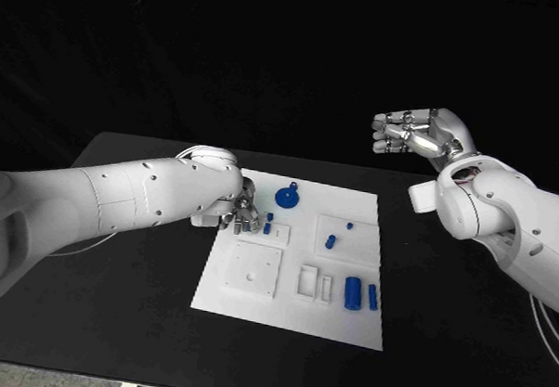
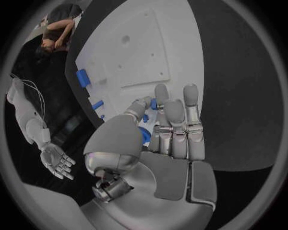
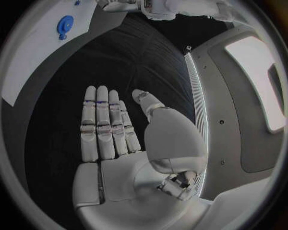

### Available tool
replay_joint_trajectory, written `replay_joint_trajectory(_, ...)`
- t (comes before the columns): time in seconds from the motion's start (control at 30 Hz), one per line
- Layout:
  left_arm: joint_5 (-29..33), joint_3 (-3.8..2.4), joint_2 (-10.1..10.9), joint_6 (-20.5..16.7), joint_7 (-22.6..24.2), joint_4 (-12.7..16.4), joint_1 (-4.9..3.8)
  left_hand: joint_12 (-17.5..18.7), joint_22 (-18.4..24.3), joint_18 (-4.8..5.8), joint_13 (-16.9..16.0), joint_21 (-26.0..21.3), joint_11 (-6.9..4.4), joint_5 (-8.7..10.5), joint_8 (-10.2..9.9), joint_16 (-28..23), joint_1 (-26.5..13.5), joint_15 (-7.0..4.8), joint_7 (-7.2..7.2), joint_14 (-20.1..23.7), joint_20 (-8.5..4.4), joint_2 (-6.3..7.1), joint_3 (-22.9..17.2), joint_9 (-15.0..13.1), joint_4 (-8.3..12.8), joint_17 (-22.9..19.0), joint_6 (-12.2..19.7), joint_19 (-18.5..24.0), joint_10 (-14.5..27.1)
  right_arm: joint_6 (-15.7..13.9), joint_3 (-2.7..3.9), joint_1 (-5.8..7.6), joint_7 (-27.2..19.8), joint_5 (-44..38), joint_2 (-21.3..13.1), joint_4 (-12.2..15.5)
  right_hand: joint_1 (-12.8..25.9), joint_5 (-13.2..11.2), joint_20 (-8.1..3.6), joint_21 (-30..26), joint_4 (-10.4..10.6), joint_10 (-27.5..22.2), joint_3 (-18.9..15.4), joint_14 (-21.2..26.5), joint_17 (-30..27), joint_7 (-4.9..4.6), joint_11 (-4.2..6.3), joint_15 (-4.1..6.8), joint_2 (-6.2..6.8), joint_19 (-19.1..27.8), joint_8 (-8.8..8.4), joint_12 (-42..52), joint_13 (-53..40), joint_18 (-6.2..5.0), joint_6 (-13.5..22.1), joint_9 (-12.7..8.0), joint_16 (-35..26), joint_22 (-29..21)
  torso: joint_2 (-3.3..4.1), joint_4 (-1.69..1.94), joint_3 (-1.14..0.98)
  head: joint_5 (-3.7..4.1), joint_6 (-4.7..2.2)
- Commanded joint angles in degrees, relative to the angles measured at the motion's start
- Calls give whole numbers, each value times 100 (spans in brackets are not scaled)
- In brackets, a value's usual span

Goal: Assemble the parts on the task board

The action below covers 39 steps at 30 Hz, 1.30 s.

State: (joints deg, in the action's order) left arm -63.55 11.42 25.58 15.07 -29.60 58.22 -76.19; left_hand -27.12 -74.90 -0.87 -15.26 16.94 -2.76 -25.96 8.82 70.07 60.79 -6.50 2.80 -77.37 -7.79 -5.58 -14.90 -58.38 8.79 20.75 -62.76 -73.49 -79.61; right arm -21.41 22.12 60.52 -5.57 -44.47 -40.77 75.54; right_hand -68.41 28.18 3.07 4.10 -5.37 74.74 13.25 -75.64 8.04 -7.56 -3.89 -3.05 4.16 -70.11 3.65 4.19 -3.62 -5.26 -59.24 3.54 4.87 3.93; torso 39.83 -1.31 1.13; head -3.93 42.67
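Black tabletop, dark backdrop behind. White task board lies mid-table, long side running near to far.

Obstructions: the left arm reaches in across the left side of the tabletop, and its forearm and wrist cover the board's far-left corner. The right arm stays off the board, to the right of it, raised above the tabletop's far-right area.

Left hand: over the board's far-left part, fingers pointing down toward the surface. In the left wrist view the fingers are bent, with small blue parts showing just behind the fingertips and at the thumb. Whether it pinches one of them or only touches the board cannot be told.

Right hand: held high, well apart from the board, fingers curled partway in the head view. The right wrist view shows the fingers extended side by side, thumb apart, palm bare, nothing held.

On the board:
- round blue part with a small tab, far side, just right of the left hand; also seen from the right wrist.
- small blue pegs beside the left fingertips.
- raised white square on the right, carrying two small blue pieces.
- white square plate on the near-left.
- near-right: white slotted block, then two upright-lying blue cylinders, side by side.
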Motion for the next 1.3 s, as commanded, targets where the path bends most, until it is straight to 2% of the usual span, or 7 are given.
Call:
replay_joint_trajectory(0.03, 0, 9, -51, 56, 64, -35, 26, -25, -98, 20, -9, -27, -21, 49, 25, 20, 229, 0, -255, 36, 18, -169, -89, 1, 37, -10, -203, -27, 64, 96, 4, -1, -35, -46, 8, -2, -29, 18, 4, 12, 6, -35, 30, 37, -8, -13, -5, -6, 12, 36, -8, -22, 8, -14, -11, 5, -30, -5, -1, 1, 3, 7, 2)
replay_joint_trajectory(0.13, 20, 9, -68, 70, 50, -67, 25, -31, -96, 21, -13, -37, -17, 187, 21, 20, 228, 4, -254, 42, 22, -194, -67, 1, -7, -16, -185, -27, 89, 102, 4, -1, -33, -47, 9, -4, -22, 31, 5, 13, -11, -36, 56, 40, -10, -14, -5, -7, 14, 39, -8, -22, 8, -16, -14, 5, -30, -5, -2, 4, 0, 12, 0)
replay_joint_trajectory(0.23, 45, 9, -80, 72, 35, -99, 25, -60, -90, 27, -30, -53, -18, 672, 18, 30, 233, 8, -264, 49, 27, -254, 35, 13, -118, -11, -185, -34, 112, 105, 4, -1, -33, -48, 10, -5, -22, 31, 5, 13, -11, -36, 56, 40, -10, -14, -5, -7, 14, 39, -8, -22, 8, -16, -14, 5, -30, -5, -3, 5, -3, 16, 0)
replay_joint_trajectory(0.4, 84, 8, -98, 52, 28, -163, 24, -109, -81, 27, -57, -97, -16, 966, -24, 15, 277, 16, -265, 57, 35, -204, 289, 91, -365, -20, -142, -58, 188, 114, 4, -1, -31, -49, 11, -9, -22, 31, 5, 13, -11, -36, 56, 40, -10, -14, -5, -7, 14, 39, -8, -22, 8, -16, -14, 5, -30, -5, -3, 9, -1, 24, -3)
replay_joint_trajectory(0.7, 138, 8, -115, -10, 39, -198, 24, -165, -80, 32, -63, -177, -23, 1037, -138, -8, 272, 17, -282, 47, 38, 198, 785, 435, -626, -41, -206, -102, 236, 127, 3, -2, -30, -49, 14, -14, -13, 33, 9, 11, -22, -41, 70, 47, -12, -14, -7, -9, 18, 46, -9, -24, 9, -16, -8, 5, -32, -6, -4, 10, 2, 30, -4)
replay_joint_trajectory(1.07, 146, 8, -114, -66, 17, -261, 24, -181, -94, 33, -52, -224, -24, 1047, -109, -1, 359, 17, -278, 50, 39, 238, 967, 536, -742, -37, -197, -130, 260, 136, 3, -3, -30, -49, 16, -19, -13, 33, 9, 11, -22, -41, 70, 47, -12, -14, -7, -9, 18, 46, -9, -24, 9, -16, -8, 5, -32, -6, -4, 12, 6, 28, -7)
replay_joint_trajectory(1.3, 146, 8, -101, -93, 25, -294, 24, -194, -91, 33, -56, -237, -18, 1096, -89, -3, 288, 21, -274, 54, 40, 330, 1073, 542, -799, -35, -213, -130, 265, 139, 3, -5, -29, -49, 17, -23, -13, 33, 9, 11, -22, -41, 70, 47, -12, -14, -7, -9, 18, 46, -9, -24, 9, -16, -8, 5, -32, -6, -2, 13, 7, 26, -8)
